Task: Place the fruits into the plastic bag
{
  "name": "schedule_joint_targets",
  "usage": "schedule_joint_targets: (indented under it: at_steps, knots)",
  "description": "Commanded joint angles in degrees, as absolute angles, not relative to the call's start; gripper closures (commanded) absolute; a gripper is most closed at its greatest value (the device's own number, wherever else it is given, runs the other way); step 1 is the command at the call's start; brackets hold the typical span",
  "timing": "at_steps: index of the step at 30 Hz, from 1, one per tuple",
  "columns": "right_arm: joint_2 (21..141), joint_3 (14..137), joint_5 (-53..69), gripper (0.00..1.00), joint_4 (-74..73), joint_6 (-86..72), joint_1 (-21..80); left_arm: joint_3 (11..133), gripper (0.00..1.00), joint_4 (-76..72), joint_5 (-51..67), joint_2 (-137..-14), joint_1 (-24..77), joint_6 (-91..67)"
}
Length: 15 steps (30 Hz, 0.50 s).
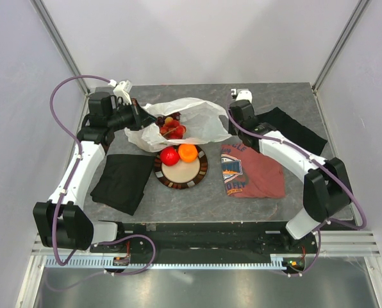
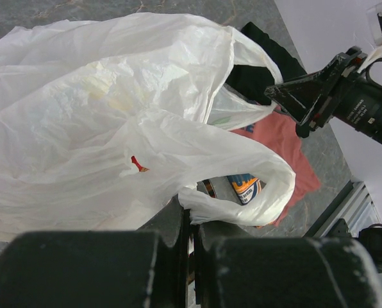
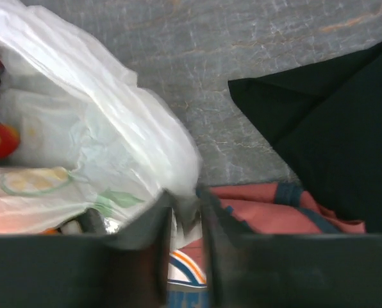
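Note:
The plastic bag (image 1: 190,115) lies open at mid-table. Several small red-yellow fruits and dark grapes (image 1: 171,126) sit inside it; they also show at the left edge of the right wrist view (image 3: 2,138). A red apple (image 1: 169,155) and an orange (image 1: 188,152) rest on the patterned-rim plate (image 1: 199,174) just in front of the bag. My left gripper (image 1: 141,115) is shut on the bag's handle loop (image 2: 242,208) at its left side. My right gripper (image 1: 231,123) is closing on the bag's right edge (image 3: 183,206).
A black cloth (image 1: 122,181) lies at the front left and another black cloth (image 1: 293,128) at the back right. A red printed T-shirt (image 1: 252,170) lies right of the plate, under my right gripper.

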State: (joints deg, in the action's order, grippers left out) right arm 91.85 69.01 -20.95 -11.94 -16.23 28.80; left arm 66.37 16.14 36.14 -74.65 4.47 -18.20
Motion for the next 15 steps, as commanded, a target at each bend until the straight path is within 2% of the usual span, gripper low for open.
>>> schedule_joint_targets:
  at_steps: [1, 10, 15]
  knots:
    - [92.3, 74.0, -16.3, 1.0, -12.0, -15.4, 27.7, 69.5, 0.98, 15.2, 34.5, -76.5, 3.8, -18.2]
    - [99.0, 111.5, -15.4, 1.0, -16.9, -8.4, 27.6, 86.1, 0.99, 16.1, 36.9, -79.5, -5.5, -25.0]
    - [102.0, 116.6, -14.6, 1.0, -17.6, -8.3, 27.6, 89.8, 0.98, 16.3, 39.4, -81.7, -9.9, -26.4]
